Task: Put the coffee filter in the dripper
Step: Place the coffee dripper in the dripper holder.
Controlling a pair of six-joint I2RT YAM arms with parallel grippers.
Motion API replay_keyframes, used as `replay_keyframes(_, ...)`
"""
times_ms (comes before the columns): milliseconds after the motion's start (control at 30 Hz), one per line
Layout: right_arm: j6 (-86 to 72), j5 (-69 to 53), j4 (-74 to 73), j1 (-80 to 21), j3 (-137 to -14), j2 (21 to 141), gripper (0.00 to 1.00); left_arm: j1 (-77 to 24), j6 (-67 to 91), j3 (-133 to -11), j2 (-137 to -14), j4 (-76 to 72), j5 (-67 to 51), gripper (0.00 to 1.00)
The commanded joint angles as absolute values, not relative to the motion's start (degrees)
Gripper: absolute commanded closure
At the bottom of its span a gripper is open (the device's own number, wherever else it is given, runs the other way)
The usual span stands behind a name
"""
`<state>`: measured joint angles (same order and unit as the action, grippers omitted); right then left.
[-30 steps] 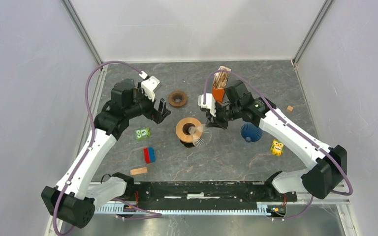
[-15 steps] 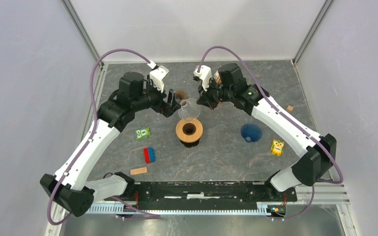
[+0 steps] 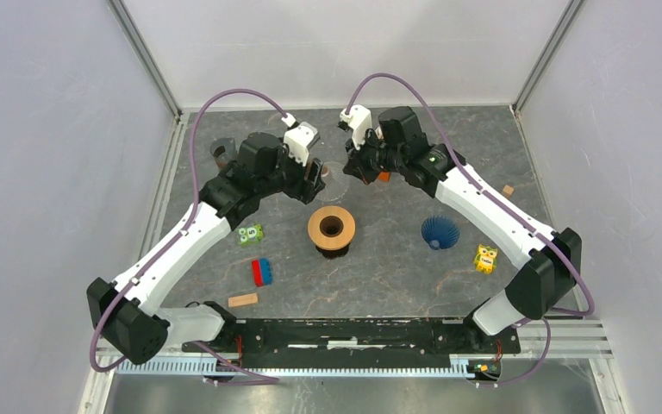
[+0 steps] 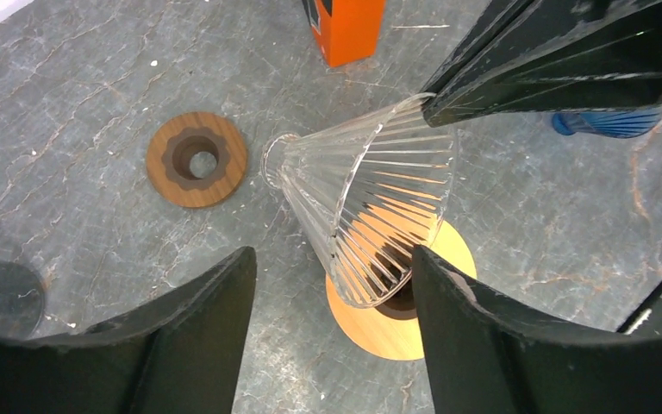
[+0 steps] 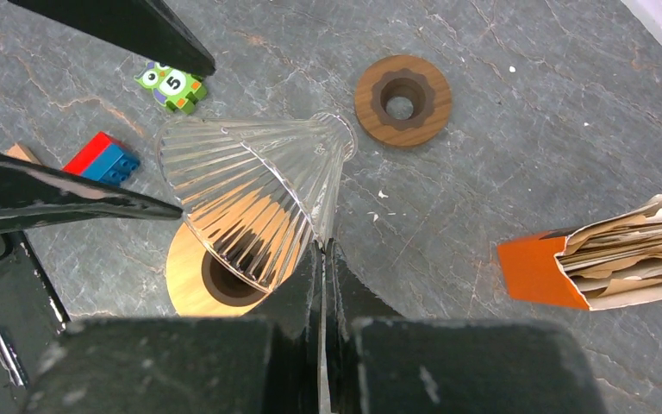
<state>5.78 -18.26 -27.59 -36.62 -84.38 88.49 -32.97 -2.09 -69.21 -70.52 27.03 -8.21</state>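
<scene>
My right gripper [image 5: 323, 246] is shut on the rim of a clear ribbed glass dripper [image 5: 250, 181] and holds it tilted in the air, above the table's back middle [image 3: 334, 172]. My left gripper [image 4: 332, 259] is open, its fingers on either side of the dripper's [image 4: 371, 190] wide mouth without clamping it. Paper coffee filters [image 5: 629, 246] stand in an orange box [image 5: 560, 267] right of the dripper, largely hidden behind the right gripper [image 3: 353, 168] from above. A light wooden ring [image 3: 331, 228] lies below on the table.
A dark wooden ring [image 4: 196, 159] lies to the left, and a dark round object [image 3: 221, 151] at the back left. A blue ribbed cone [image 3: 440, 231], a yellow toy [image 3: 484, 258], a green owl block [image 3: 250, 234], a red-blue brick [image 3: 262, 272] and a wooden block [image 3: 242, 300] lie scattered.
The right gripper has carried the dripper from beside the light wooden ring up toward the back. The left gripper has moved right to it, and its jaws have narrowed.
</scene>
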Motion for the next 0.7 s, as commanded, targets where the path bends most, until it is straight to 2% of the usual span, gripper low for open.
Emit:
replay_keyframes(0,4.5,-17.4,-24.6,-36.5,-86.6,87.3,1.0,-33.6,-4.5,-66.7,-70.6,19.9,-4.3,0.31)
replay_keyframes(367,3.6,-17.2,-22.9,-36.5,-83.4,86.3,1.0,-33.7,-2.1,-66.9,-74.8,17.6,-8.7,0.59)
replay_keyframes(433,3.3,-17.4,-22.3,-36.6,-82.4,86.1,1.0,-33.7,-2.0,-66.9,-75.2,17.5,-8.7,0.68)
replay_keyframes(567,3.9,-19.0,-21.9,-36.5,-81.2,85.7,1.0,-33.7,-1.4,-67.0,-74.9,18.0,-9.5,0.92)
replay_keyframes(600,4.5,-19.3,-22.0,-36.6,-81.0,85.4,0.96,-33.7,-1.2,-67.2,-74.8,18.8,-10.0,0.97)
replay_keyframes(667,5.4,-19.9,-21.5,-36.6,-79.8,84.4,0.82,-33.7,-0.9,-68.1,-74.2,21.5,-12.6,0.98)
